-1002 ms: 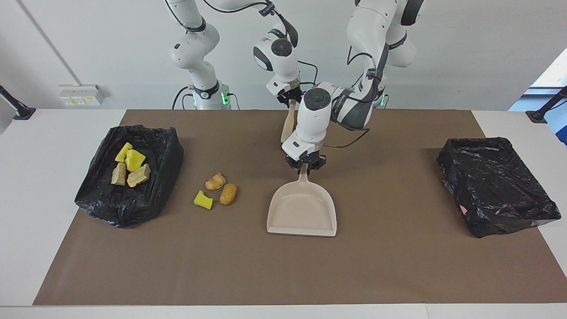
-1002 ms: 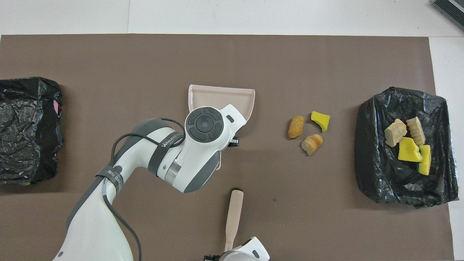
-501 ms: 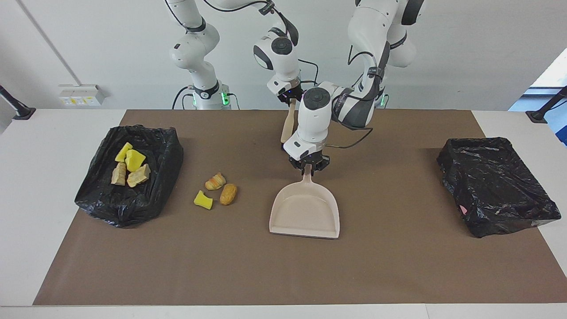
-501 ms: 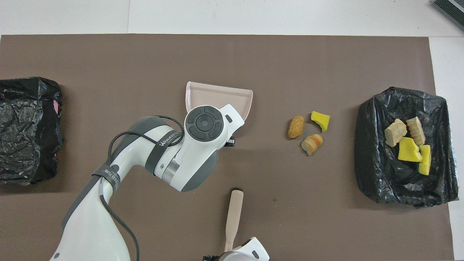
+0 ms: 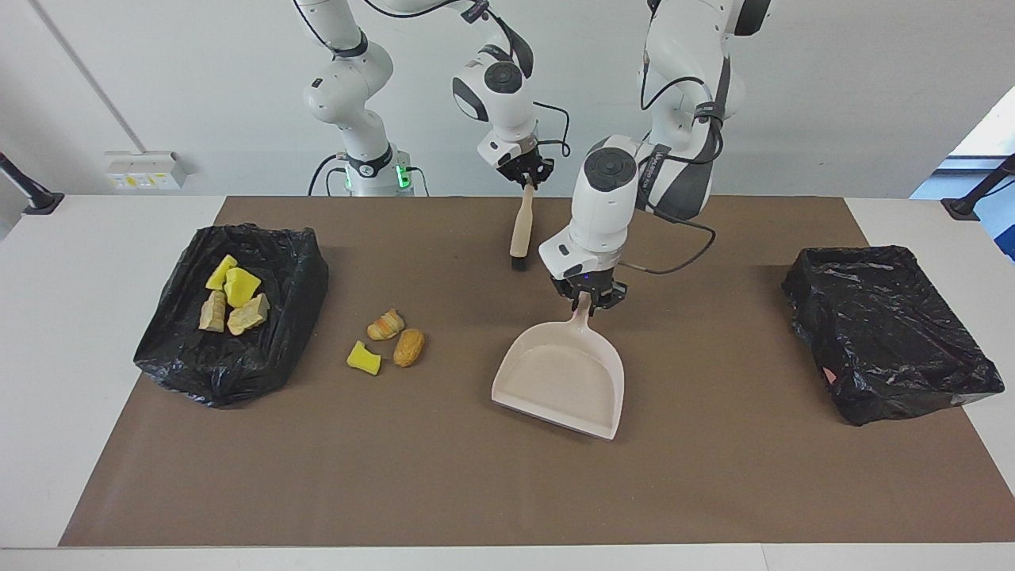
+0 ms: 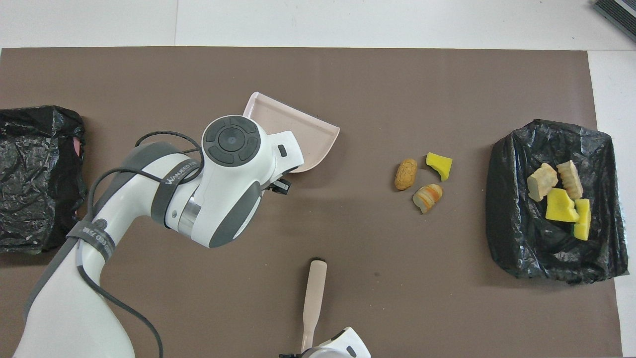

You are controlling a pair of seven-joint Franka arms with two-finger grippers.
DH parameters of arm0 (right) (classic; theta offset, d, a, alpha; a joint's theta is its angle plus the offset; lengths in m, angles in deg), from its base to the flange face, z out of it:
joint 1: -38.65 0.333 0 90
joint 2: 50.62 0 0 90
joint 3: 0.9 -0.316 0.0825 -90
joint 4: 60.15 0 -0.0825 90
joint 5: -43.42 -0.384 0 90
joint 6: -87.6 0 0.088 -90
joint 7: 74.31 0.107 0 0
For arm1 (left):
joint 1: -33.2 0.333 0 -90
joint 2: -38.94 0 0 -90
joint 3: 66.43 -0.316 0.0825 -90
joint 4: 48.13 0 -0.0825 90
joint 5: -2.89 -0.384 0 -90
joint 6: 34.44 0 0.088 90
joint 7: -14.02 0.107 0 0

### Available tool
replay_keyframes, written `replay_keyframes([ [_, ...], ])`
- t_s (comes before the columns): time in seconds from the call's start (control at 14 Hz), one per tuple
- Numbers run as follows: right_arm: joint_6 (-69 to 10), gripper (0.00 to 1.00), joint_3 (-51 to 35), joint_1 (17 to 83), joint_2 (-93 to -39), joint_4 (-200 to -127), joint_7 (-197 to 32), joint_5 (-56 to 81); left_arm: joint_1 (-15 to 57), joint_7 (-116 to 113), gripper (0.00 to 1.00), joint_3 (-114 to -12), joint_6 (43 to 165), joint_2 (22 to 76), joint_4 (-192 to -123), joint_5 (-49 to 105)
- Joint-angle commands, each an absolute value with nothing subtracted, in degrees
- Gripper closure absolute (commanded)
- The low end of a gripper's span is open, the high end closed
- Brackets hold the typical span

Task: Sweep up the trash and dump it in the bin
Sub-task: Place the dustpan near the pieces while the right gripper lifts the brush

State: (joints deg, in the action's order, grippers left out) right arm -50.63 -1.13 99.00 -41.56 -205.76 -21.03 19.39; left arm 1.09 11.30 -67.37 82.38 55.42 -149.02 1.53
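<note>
Three bits of trash lie loose on the brown mat: a yellow chunk (image 5: 364, 358), a striped croissant piece (image 5: 385, 323) and a tan piece (image 5: 408, 347). Several more rest in the black-lined bin (image 5: 238, 373) at the right arm's end. My left gripper (image 5: 587, 300) is shut on the handle of the beige dustpan (image 5: 563, 381), whose mouth faces away from the robots, angled slightly toward the trash. My right gripper (image 5: 526, 176) holds the top of the beige brush (image 5: 521, 230), which hangs bristles-down near the robots' edge of the mat.
A second black-lined bin (image 5: 888, 333) stands at the left arm's end of the table. The brown mat (image 5: 507, 492) covers most of the white table. The left arm's cable loops beside its wrist.
The left arm has swung the dustpan toward its own end of the table and turned its mouth slantwise. The brush, partly hidden by that arm before, now shows in full.
</note>
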Motion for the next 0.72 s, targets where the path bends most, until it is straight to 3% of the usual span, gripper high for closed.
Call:
replay_keyframes([
  [0.0, -48.72, 1.0, -1.25, 98.33, -39.72, -206.23, -20.52, 20.57, 3.75, 22.58, 1.0, -66.95, 80.52, 54.41, -148.5, 0.61],
  [0.36, -37.84, 1.0, -0.9, 92.63, -34.45, -204.04, -21.22, 27.75, 5.43, 41.67, 1.0, -67.04, 78.68, 54.14, -148.59, 0.43],
  [0.64, -32.13, 1.0, -0.99, 84.82, -34.53, -201.84, -25.5, 36.63, 5.17, 53.56, 1.0, -67.04, 78.23, 53.71, -149.02, 0.34],
])
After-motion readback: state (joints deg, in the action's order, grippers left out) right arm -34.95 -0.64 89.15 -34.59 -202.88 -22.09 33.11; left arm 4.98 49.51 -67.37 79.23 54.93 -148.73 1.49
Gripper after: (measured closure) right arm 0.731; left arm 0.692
